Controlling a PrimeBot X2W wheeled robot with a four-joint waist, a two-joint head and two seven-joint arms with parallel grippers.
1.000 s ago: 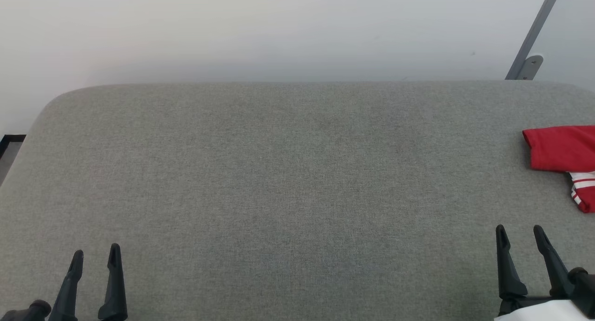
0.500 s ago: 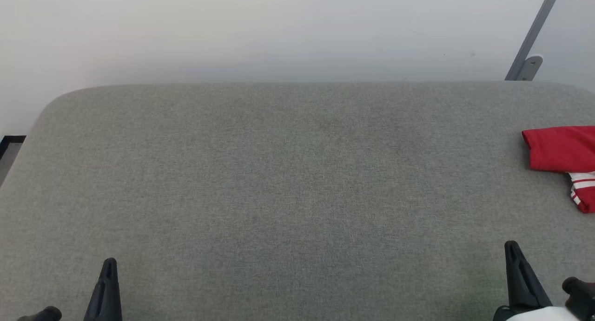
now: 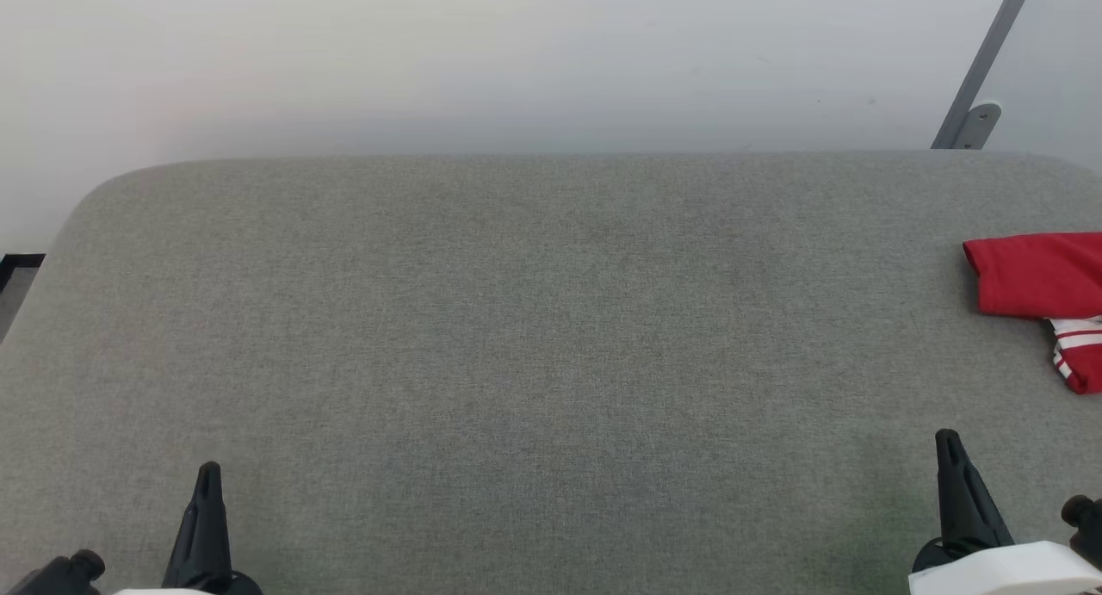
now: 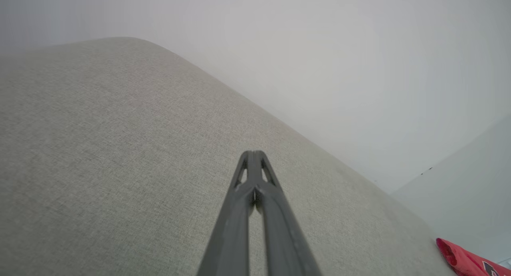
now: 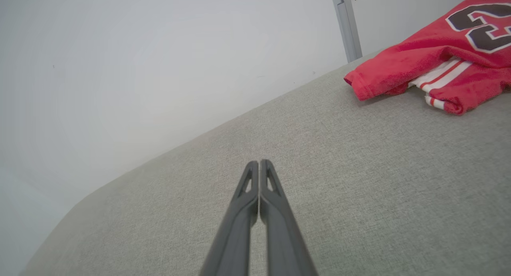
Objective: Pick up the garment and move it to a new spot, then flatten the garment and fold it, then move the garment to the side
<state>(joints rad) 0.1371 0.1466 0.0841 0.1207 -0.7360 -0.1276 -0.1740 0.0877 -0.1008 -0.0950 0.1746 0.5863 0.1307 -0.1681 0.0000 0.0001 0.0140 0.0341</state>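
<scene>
The garment (image 3: 1042, 276), a red jersey with white-and-red striped trim, lies folded at the right edge of the grey padded table (image 3: 516, 319). The right wrist view shows the garment (image 5: 439, 64) at the upper right with part of a black, white-outlined number. A red corner of the garment (image 4: 463, 260) peeks into the left wrist view. My left gripper (image 3: 208, 474) is shut and holds nothing, at the near left of the table. My right gripper (image 3: 947, 444) is shut and holds nothing at the near right, short of the garment. Both pairs of fingers press together, left gripper (image 4: 252, 154), right gripper (image 5: 259, 163).
A pale wall rises behind the table's far edge. A grey metal bracket (image 3: 973, 117) is fixed to the wall at the far right. A strip of floor (image 3: 17, 276) shows past the table's left edge.
Both grippers have gone from open to shut with nothing between their fingers. They stay near the table's front edge.
</scene>
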